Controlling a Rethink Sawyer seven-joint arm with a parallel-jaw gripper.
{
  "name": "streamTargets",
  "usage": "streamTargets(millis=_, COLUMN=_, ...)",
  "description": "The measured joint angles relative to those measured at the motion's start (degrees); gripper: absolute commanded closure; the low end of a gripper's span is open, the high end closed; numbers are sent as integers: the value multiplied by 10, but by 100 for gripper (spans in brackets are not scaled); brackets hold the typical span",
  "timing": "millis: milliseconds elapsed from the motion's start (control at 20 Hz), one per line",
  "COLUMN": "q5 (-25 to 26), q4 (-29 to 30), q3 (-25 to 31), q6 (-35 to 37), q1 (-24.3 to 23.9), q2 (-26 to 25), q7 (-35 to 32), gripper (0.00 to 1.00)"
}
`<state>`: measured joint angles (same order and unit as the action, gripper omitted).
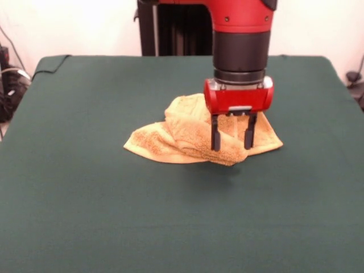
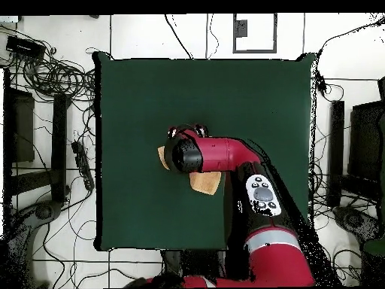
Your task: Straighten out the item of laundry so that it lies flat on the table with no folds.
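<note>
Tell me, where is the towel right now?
In the front view the towel lies crumpled near the middle of the table, right under the open tool.

Red arm (image 1: 242,14), black cylindrical wrist collar, red claw (image 1: 232,145) housing, two dark fingers (image 1: 215,133); grey button pad on forearm.

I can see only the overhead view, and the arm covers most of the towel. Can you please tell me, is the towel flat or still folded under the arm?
Observer: In the front view the towel is bunched, with layers folded over one another, not flat.
Operator: Is the hand open or closed?
Observer: Open. The hand has its two dark fingers apart, pointing down at the towel's right part in the front view.
Operator: Is the cloth between them?
Observer: I cannot tell; the tips are in front of the top fold.
</note>
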<state>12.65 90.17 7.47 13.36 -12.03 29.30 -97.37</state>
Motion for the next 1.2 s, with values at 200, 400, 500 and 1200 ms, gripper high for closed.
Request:
streamTargets(millis=200, q5=0, q4=-5, q3=0, q6=0, q1=-3, q2=-13, q7=0, gripper=0)
streamTargets(millis=400, q5=0, q4=-8, q3=0, q6=0, q1=-3, q2=-24, q7=0, gripper=0)
streamTargets(millis=500, q5=0, q4=-10, q3=0, q6=0, q1=-3, q2=-32, q7=0, gripper=0)
streamTargets(millis=1200, q5=0, q4=-23, q3=0, q6=-1, q1=-3, q2=-62, q7=0, gripper=0)
